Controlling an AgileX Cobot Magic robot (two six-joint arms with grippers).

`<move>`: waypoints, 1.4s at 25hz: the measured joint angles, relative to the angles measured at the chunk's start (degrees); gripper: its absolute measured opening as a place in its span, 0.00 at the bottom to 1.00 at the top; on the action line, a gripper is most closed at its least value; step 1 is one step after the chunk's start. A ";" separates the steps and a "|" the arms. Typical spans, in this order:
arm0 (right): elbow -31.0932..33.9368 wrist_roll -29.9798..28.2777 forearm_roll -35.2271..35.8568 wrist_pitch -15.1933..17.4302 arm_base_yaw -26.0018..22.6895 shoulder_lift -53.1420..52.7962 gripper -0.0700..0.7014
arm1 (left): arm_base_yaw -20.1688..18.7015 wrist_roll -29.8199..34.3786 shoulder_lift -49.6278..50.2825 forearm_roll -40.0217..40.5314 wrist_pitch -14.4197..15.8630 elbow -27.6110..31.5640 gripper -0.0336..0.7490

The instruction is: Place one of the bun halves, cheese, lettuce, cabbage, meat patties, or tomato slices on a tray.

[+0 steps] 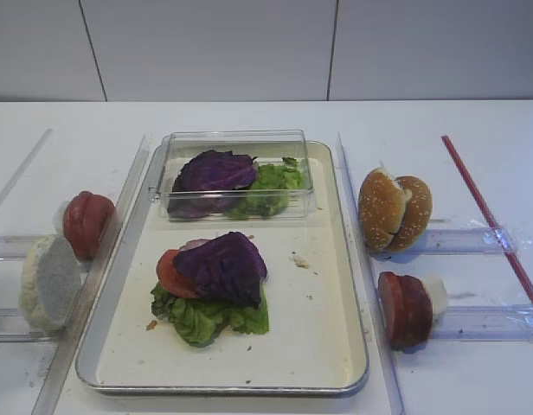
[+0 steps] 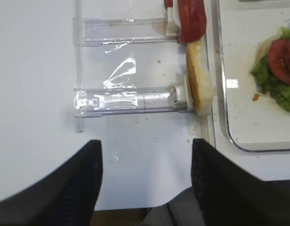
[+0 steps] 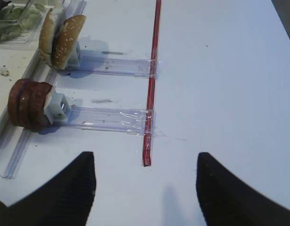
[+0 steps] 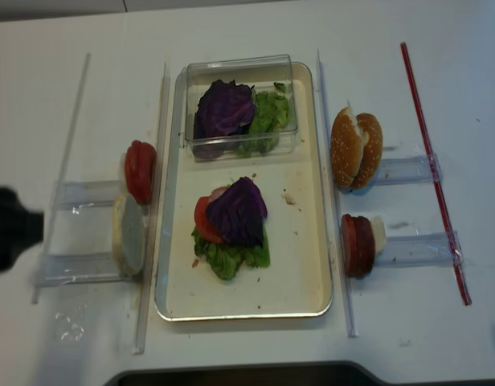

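Observation:
On the tray (image 1: pixel 336 363) lies a stack: lettuce (image 1: pixel 206 316) at the bottom, a tomato slice (image 1: pixel 170 275), and a purple cabbage leaf (image 1: pixel 223 268) on top. Right of the tray, two bun halves (image 1: pixel 394 212) stand on edge in a clear holder, with meat patties (image 1: pixel 405 309) in the holder below. More tomato slices (image 1: pixel 86 223) stand left of the tray. No cheese shows. My left gripper (image 2: pixel 146 146) is open and empty over the table's front left edge. My right gripper (image 3: pixel 146 157) is open and empty over bare table, right of the patties (image 3: pixel 29 104).
A clear plastic box (image 1: pixel 236 173) with cabbage and lettuce sits at the tray's far end. A pale whitish lump (image 1: pixel 48 281) stands in the near left holder. A red strip (image 1: pixel 487 216) runs along the right. Clear rails flank the tray. The dark left arm (image 4: pixel 10 229) shows at far left.

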 joint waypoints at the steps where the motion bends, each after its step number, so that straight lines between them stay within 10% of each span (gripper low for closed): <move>1: 0.00 0.00 0.00 0.00 0.00 0.00 0.70 | 0.00 0.29 -2.88 0.00 0.11 1.62 0.55; 19: 0.00 0.00 0.00 0.00 0.00 0.00 0.70 | 0.00 1.98 -42.80 0.63 -0.85 22.11 0.53; 35: 0.12 0.00 0.00 0.00 0.00 0.00 0.70 | 0.00 2.19 -44.27 0.63 -3.90 23.64 0.49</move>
